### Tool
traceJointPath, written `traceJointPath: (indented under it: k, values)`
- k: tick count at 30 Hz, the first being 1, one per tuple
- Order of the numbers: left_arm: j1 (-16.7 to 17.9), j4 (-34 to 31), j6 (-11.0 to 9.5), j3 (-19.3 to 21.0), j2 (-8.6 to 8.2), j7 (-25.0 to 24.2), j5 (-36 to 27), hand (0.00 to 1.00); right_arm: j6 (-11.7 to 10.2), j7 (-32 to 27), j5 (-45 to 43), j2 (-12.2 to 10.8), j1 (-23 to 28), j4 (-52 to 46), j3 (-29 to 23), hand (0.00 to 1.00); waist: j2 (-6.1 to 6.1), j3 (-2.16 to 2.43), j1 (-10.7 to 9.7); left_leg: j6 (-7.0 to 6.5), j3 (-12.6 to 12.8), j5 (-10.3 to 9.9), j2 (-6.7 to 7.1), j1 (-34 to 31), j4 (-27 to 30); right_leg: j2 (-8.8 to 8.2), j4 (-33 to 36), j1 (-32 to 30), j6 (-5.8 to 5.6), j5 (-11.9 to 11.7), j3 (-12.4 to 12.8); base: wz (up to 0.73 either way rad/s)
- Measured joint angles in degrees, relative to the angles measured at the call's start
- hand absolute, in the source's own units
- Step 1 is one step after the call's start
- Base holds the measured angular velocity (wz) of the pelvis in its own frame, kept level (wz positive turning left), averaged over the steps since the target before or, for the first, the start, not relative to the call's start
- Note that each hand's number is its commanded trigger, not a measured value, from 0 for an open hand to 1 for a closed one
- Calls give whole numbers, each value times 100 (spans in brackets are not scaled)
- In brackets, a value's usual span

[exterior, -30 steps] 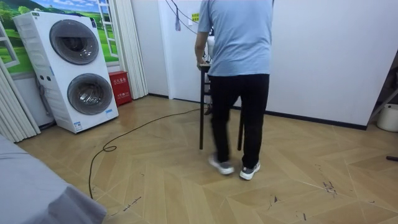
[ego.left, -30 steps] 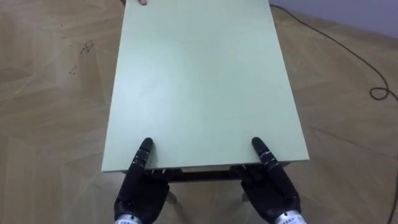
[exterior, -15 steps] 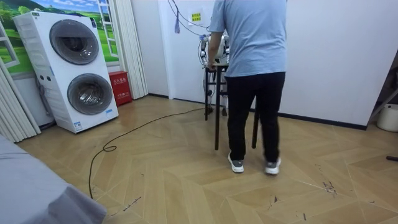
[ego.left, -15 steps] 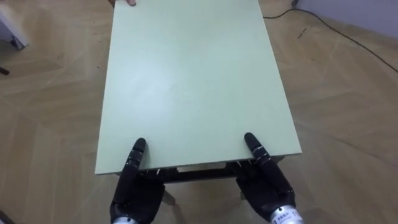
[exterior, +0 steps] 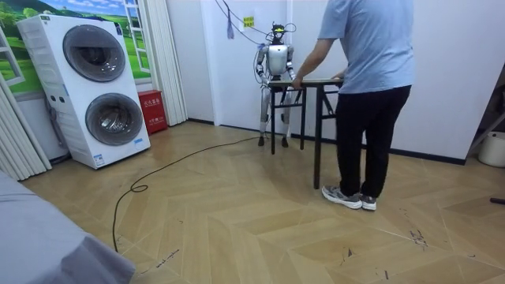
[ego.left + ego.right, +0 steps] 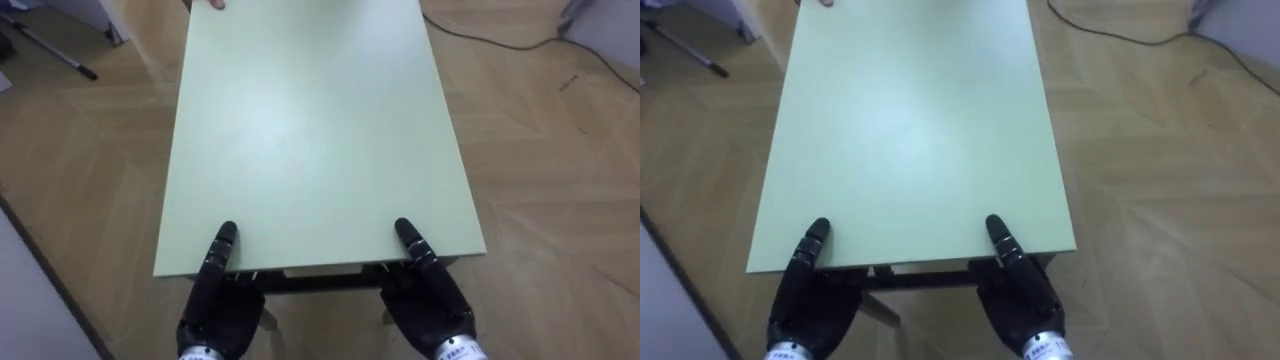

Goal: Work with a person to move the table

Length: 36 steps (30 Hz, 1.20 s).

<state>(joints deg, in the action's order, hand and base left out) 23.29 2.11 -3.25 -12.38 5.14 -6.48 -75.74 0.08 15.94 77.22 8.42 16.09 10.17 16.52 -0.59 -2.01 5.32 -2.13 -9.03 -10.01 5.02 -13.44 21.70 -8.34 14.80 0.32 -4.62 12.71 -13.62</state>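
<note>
Standing at one short end of the pale green surface (image 6: 310, 130), the robot has its left hand (image 6: 215, 305) and right hand (image 6: 430, 300) at the near edge, one by each corner. Thumbs lie flat on top and the rest is tucked underneath, so both hands grip the edge. Opposite, a person (image 5: 371, 79) has a hand on the far end, away from the white wall (image 5: 442, 71).

Nothing can be read: white marks on the red box (image 5: 151, 111) and a yellow sign (image 5: 248, 21) on the wall (image 5: 442, 71) are too small.
</note>
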Motion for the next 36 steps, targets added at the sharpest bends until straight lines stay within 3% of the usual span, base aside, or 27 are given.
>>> traceJointPath:
  k: [4,8,11,12,13,14,15,16,17,18,19,21,22,23,27,29,30,31,32,33,34,36]
  values:
    - [0,0,-10,46,10,0,0,100,-5,0,24,26,-3,0,67,100,-2,-1,264,117,-154,29,-56,-31,11,124,-200,137,2,-1,-78,20]
    - [-1,-20,-20,57,34,-1,5,100,-22,0,46,22,1,1,97,100,22,1,323,220,-383,91,-72,-188,83,256,-244,163,17,1,-109,38]
    - [-34,-21,-36,22,75,-3,-26,100,-43,13,75,33,-1,1,103,100,40,8,308,288,-539,207,-67,-352,65,326,-235,164,118,36,-392,59]
    - [-72,-19,-39,-51,94,-2,-49,100,-49,18,119,35,-12,2,100,100,43,9,259,330,-708,373,-27,-383,-63,351,-225,158,244,36,-559,117]
    - [-147,-13,-42,-99,100,13,-59,100,-78,49,134,32,-19,2,60,100,53,11,159,381,-908,680,26,-378,-366,413,-241,101,404,14,-596,128]
    - [-203,-12,-41,-141,112,24,-60,100,-106,82,137,27,-15,0,22,100,58,12,65,386,-911,898,39,-381,-600,478,-290,64,483,-2,-575,180]
    - [-357,23,-40,-226,125,31,-60,100,-188,162,180,34,0,-10,-58,100,58,13,-112,349,-640,1438,49,-365,-1207,608,-496,54,633,-10,-547,160]
    - [-438,37,-38,-267,115,37,-61,100,-197,208,197,40,3,-22,-141,100,67,14,-172,317,-291,1676,42,-372,-1476,615,-608,45,642,5,-620,175]
    - [-578,105,-33,-321,55,43,-55,100,-194,239,164,29,-52,-4,-294,100,140,-24,-263,147,583,1650,-117,-577,-1281,539,-594,-17,631,43,-991,88]
    - [-526,130,-33,-269,21,42,-47,100,-129,181,107,1,-122,64,-308,100,140,-28,-176,-61,1467,1008,-377,-680,-457,518,-523,-13,661,77,-1130,45]
    - [-441,105,-35,-232,13,16,-103,100,-71,137,70,-27,-150,48,-305,100,161,-27,-78,-32,2067,368,-636,-608,291,513,-507,48,648,95,-1364,0]
    - [-425,108,-1,-177,8,13,-127,100,-22,118,-3,-41,-137,-1,-307,100,264,-17,-92,22,2183,-164,-812,-438,780,541,-420,97,610,168,-1599,39]
    - [-427,108,17,-147,7,13,-123,100,3,113,-11,-48,-140,-6,-313,100,290,-16,-103,49,2185,-273,-831,-384,787,540,-355,90,597,209,-1662,58]
    - [-424,107,24,-103,8,13,-113,100,46,108,-72,-79,-142,-9,-334,100,315,-16,-114,-10,2179,-352,-810,-357,719,530,-221,79,548,295,-1725,46]
    - [-406,104,31,-29,-64,13,-99,100,129,92,-173,-111,-140,-114,-375,100,300,2,-78,-252,2084,-241,-490,-100,107,340,46,51,413,362,-1599,32]
    - [-368,105,30,-17,-67,13,-62,100,128,39,-167,-119,-94,-113,-343,100,304,2,-12,-270,1982,-229,-458,70,-19,262,454,-67,397,368,-1454,15]
    - [-346,104,27,-32,-69,13,-17,100,128,19,-153,-156,-45,-113,-325,100,315,12,-13,-272,1868,-226,-456,140,-48,237,616,-225,340,420,-1158,21]
    - [-353,104,15,-27,-72,13,-6,100,128,14,-147,-172,-43,-113,-316,100,315,12,-5,-272,1791,-226,-449,142,-49,251,565,-349,338,413,-1027,29]
    - [-383,104,6,-16,-67,17,-7,100,127,-9,-147,-203,-67,-114,-314,100,316,12,4,-272,1736,-226,-425,136,-49,233,483,-754,392,321,-850,36]
    - [-390,115,9,-7,-73,59,-37,100,124,-35,-148,-198,-66,-112,-314,100,359,35,-16,-268,1651,-229,-427,144,-44,201,666,-1182,546,45,-675,35]
    - [-353,115,14,12,-76,67,-76,100,124,-50,-155,-190,-62,-116,-304,100,344,38,13,-255,1654,-237,-420,199,-54,117,791,-1366,625,-134,-712,22]
    - [-247,106,15,73,-153,68,-86,100,124,-116,-175,-125,-114,-117,-218,100,331,47,83,-251,1699,-239,-429,293,-137,102,814,-1260,627,-144,-758,-7]
